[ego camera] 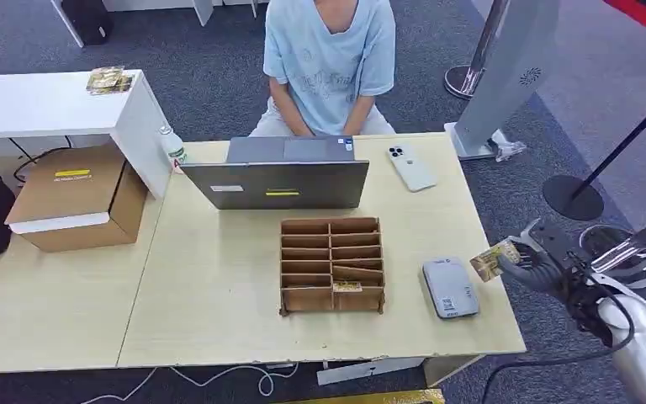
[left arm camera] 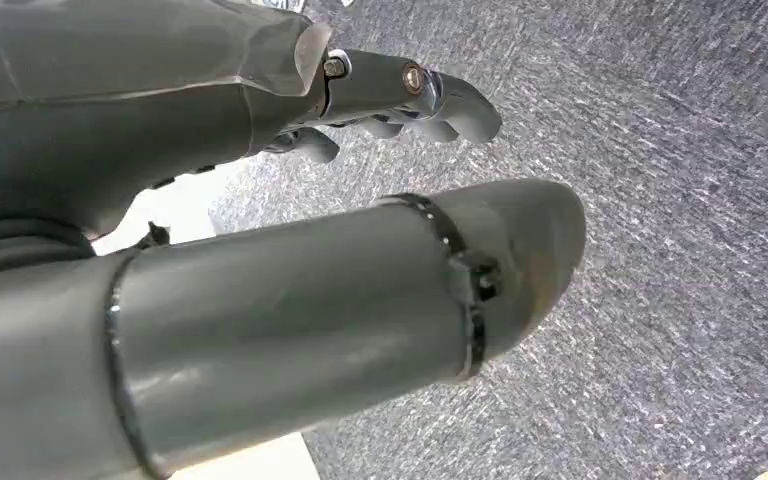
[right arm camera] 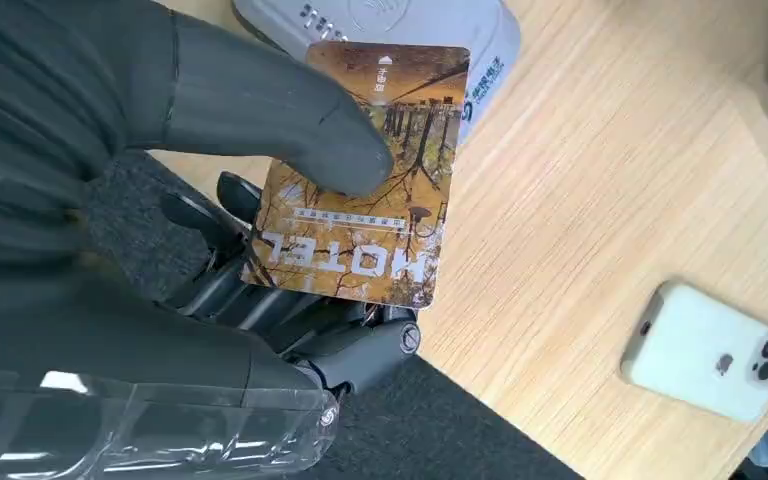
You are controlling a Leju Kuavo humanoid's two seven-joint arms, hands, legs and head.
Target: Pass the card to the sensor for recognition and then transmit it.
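Pinching a glossy card [right arm camera: 360, 180] between thumb and fingers, the right hand [ego camera: 538, 257] holds it over the table's [ego camera: 219, 286] right edge, just beside the sensor [ego camera: 450, 287], a smooth grey rounded slab on pale wood grain. The card shows an autumn-gold picture with "HOTEL" in white letters. A slotted brown cardboard rack [ego camera: 332, 265] stands near the sensor, a white phone [ego camera: 410, 168] farther back. The left hand [left arm camera: 390, 100] hangs over speckled grey carpet, fingers stretched out, holding nothing.
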